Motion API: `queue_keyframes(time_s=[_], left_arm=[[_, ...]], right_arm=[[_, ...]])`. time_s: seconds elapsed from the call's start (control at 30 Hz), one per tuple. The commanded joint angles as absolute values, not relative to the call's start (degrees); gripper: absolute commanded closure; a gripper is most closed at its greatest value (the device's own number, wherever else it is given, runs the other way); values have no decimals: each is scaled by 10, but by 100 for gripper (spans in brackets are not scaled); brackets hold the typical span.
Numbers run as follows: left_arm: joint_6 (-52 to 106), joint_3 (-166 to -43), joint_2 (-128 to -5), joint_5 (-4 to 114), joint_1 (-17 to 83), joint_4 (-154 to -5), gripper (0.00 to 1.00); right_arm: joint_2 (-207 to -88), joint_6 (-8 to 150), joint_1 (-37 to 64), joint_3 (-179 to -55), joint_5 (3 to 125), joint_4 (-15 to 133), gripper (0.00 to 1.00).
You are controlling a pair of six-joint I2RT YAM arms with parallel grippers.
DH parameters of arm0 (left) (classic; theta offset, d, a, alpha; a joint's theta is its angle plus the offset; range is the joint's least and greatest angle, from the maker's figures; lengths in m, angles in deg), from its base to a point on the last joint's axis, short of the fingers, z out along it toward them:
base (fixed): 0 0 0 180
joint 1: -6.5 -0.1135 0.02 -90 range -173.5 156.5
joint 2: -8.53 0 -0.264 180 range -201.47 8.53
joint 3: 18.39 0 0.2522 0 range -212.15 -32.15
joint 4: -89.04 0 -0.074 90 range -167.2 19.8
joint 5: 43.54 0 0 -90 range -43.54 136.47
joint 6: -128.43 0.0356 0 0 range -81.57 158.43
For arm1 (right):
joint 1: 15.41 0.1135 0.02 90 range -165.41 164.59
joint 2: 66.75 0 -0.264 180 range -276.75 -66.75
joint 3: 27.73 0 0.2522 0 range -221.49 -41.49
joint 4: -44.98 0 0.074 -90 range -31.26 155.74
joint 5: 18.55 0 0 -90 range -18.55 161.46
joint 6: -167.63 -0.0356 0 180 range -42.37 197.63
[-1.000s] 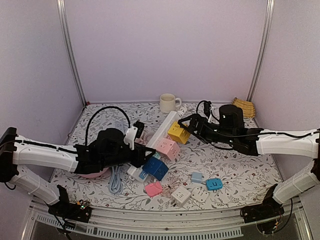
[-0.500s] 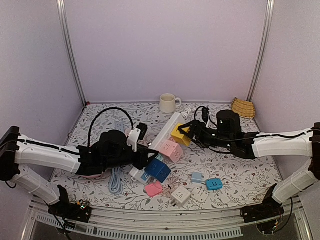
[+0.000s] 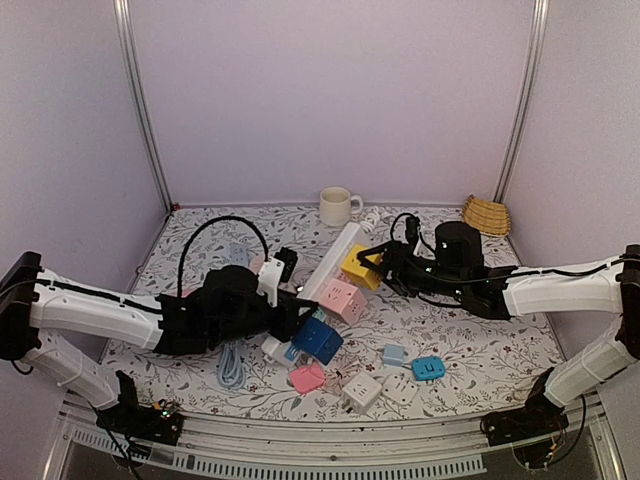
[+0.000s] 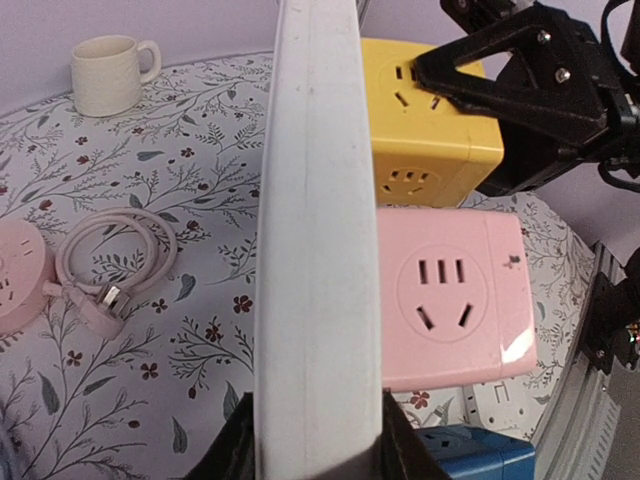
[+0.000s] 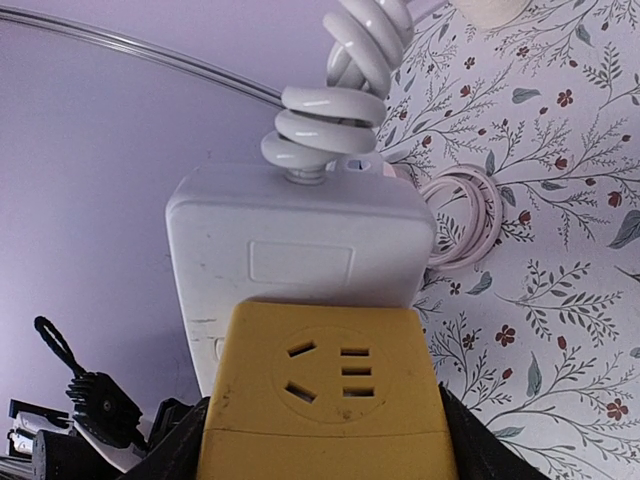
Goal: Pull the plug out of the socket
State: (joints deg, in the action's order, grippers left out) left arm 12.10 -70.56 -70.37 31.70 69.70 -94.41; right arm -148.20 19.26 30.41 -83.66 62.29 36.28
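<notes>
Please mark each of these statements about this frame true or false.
1. The left gripper is shut on the white power strip. True.
2. The yellow adapter cube is already off the strip. False: it sits plugged onto the strip, with the right gripper placed around it, one finger on either side.
3. A pink adapter cube sits on the strip right beside the yellow one. True.
4. The mug lies tipped on its side. False: it stands upright.
</notes>
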Motion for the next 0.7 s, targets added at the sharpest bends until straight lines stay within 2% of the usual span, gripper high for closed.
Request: queue_keyframes(time_s=[0.0,0.2,0.67], left_arm=[[98,-741,-684,180,687,-978,100],[57,-744,-687,168,650,-914,100],[60,-741,-684,180,627,-903,100]], right_arm=[[-1465,195,308,-829,595,341,85],[-1440,198,309,-828,587,347,86],[-1426,213,305,-831,559,367,87]])
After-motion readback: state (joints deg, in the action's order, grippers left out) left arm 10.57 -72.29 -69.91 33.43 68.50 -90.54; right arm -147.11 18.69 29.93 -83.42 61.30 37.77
